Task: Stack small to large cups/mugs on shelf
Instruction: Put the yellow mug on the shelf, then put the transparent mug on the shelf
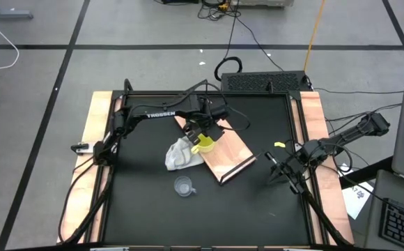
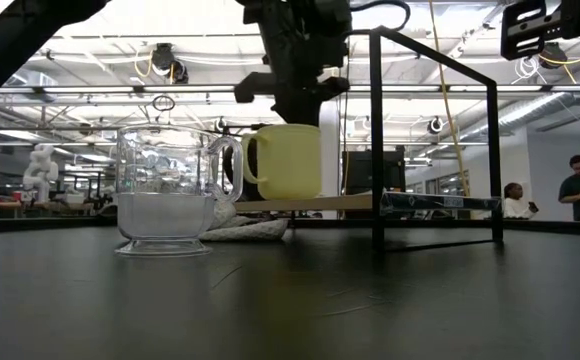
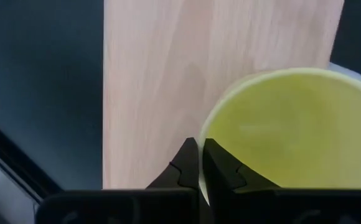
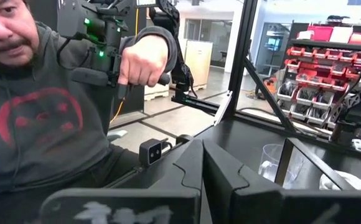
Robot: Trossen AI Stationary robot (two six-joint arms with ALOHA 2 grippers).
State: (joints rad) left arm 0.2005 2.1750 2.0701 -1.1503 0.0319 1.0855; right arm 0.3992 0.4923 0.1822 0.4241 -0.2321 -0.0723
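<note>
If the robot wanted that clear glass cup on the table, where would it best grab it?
Probably by the rim, from straight above. The clear glass cup stands upright and open-mouthed on the black tabletop, apart from the white cloth, so one finger of a pincer could slip inside the wall. Its handle looks too thin.

A bright yellow mug (image 2: 288,161) stands upright on the light-wood shelf (image 1: 228,153) near its end beside the white cloth, while the clear glass cup (image 1: 183,186) stands upright on the black worktop, apart from the shelf.
</note>
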